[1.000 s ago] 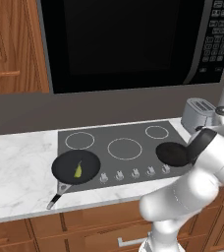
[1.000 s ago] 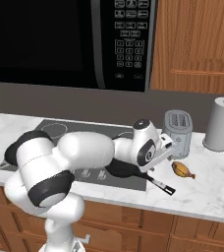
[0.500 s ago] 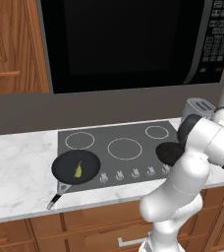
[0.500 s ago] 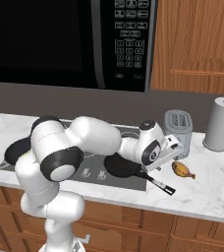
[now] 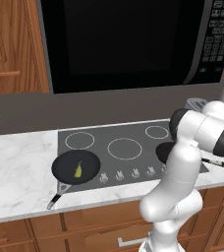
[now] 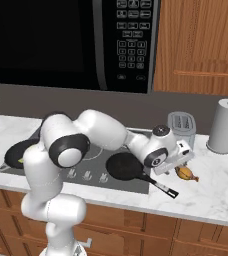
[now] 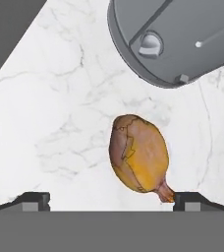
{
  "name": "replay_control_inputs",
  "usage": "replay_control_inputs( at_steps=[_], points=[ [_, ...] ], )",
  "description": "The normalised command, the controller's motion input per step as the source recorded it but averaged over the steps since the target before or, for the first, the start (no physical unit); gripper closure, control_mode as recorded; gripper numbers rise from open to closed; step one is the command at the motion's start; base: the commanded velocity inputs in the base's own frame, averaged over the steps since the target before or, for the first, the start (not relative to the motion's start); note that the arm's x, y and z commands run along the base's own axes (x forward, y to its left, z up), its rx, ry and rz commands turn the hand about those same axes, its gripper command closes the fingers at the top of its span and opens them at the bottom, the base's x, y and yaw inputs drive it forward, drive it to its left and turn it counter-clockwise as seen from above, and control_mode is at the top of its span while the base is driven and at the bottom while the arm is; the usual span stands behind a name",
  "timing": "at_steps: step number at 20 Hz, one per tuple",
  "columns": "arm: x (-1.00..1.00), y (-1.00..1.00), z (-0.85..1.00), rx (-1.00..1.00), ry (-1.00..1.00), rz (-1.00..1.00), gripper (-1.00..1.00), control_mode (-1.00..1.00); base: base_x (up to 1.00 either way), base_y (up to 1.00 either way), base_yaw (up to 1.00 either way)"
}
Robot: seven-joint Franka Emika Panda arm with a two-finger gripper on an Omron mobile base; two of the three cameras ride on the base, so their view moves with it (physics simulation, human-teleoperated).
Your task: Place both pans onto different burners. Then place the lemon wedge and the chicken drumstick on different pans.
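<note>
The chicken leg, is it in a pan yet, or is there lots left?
Both pans sit on the cooktop, and the lemon wedge lies in the left one. The chicken drumstick is on the counter, below the open tool. Left: grab it and put it in the empty pan.

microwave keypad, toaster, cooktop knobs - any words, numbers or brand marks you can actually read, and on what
None can be read.
Microwave keypad: rows of pale buttons with marks, too small and blurred to read.
Cooktop knobs: no legible marks.
Toaster: no brand or label visible.
Paper towel roll: plain, no text.
</note>
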Motion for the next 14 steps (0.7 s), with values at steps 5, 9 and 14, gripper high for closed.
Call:
replay_control_inputs(
  at_steps=[5,9,14],
  points=[
    [0.27,-0.13,-0.16,0.10,0.00,0.00,-1.00,-1.00,0.00,0.00,0.00],
    [0.26,-0.13,-0.14,0.06,0.00,0.00,-1.00,-1.00,0.00,0.00,0.00],
    [0.25,-0.15,-0.11,0.03,0.00,0.00,-1.00,-1.00,0.00,0.00,0.00]
  ],
)
